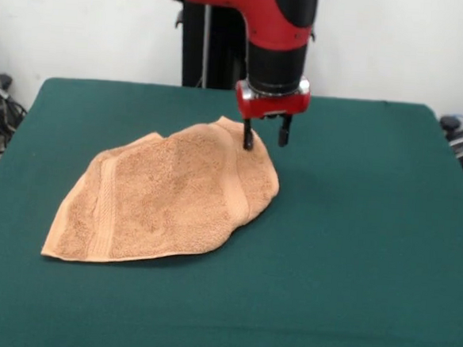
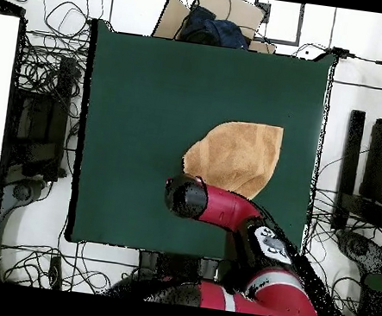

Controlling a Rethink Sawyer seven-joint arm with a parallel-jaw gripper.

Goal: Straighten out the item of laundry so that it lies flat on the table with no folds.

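Note:
The orange-tan towel [image 1: 166, 197] lies crumpled in a fan shape on the green table [image 1: 370, 231], left of centre, with its right side folded over along a woven band. My gripper [image 1: 266, 136] hangs at the towel's far right corner, open. One finger [image 1: 248, 135] is at the towel's edge and the other is over bare table just past it. Nothing shows between the fingers. In the overhead view the towel [image 2: 236, 158] lies right of centre on the table [image 2: 141, 97], and the arm's end [image 2: 187, 197] covers the gripper at the towel's near-left edge.
Cables and equipment [image 2: 45, 102] lie on the floor around the table. A cardboard box and dark cloth [image 2: 214, 20] sit beyond the far edge. The black pedestal [image 1: 205, 44] stands behind the table.

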